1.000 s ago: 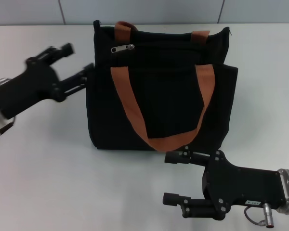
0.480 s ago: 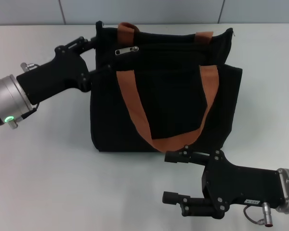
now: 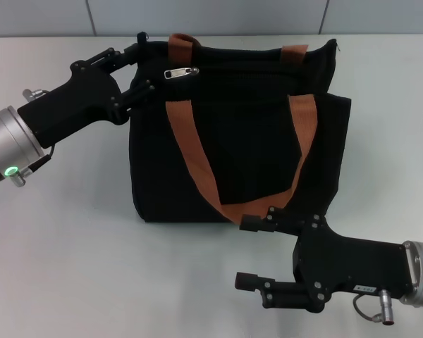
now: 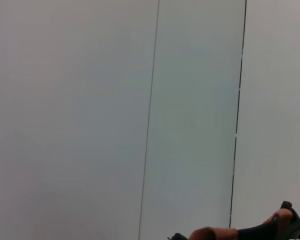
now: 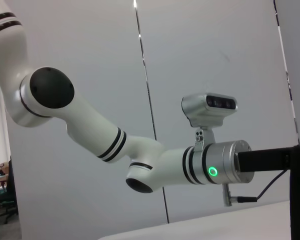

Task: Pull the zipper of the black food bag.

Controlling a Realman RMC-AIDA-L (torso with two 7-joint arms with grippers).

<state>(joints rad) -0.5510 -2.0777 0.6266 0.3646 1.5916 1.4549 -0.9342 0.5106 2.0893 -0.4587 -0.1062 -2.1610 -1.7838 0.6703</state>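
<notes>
As I am steering from afar, these lines run from the grippers outward.

Left gripper (image 3: 134, 68): I am seeing it at the bag's upper left corner, one finger along the top edge and one lower against the side; whether it is clenched on the fabric or merely spread around it, I cannot tell.

Right gripper (image 3: 248, 252): it is hovering released, fingers spread wide, just in front of the bag's lower edge, touching nothing.

Zipper (image 3: 180, 72): the silver pull tab is lying flat on the zip line near the top left of the bag, just beside the left gripper, untouched by either one.

Black food bag (image 3: 240, 134): it is lying on the white table (image 3: 70, 246), its orange-brown handles (image 3: 190, 151) draped across the front.

Risk: I am judging that the soft bag could slide or bunch if the corner hold is weak while the tab is being pulled; the small flat tab could also slip from the fingers.

Views: the head view alone is showing bag, tab and both grippers. The left wrist view is catching only wall and a sliver of handle. The right wrist view is showing the left arm (image 5: 140, 150) with its green light (image 5: 212, 172), and only an edge of the bag.
</notes>
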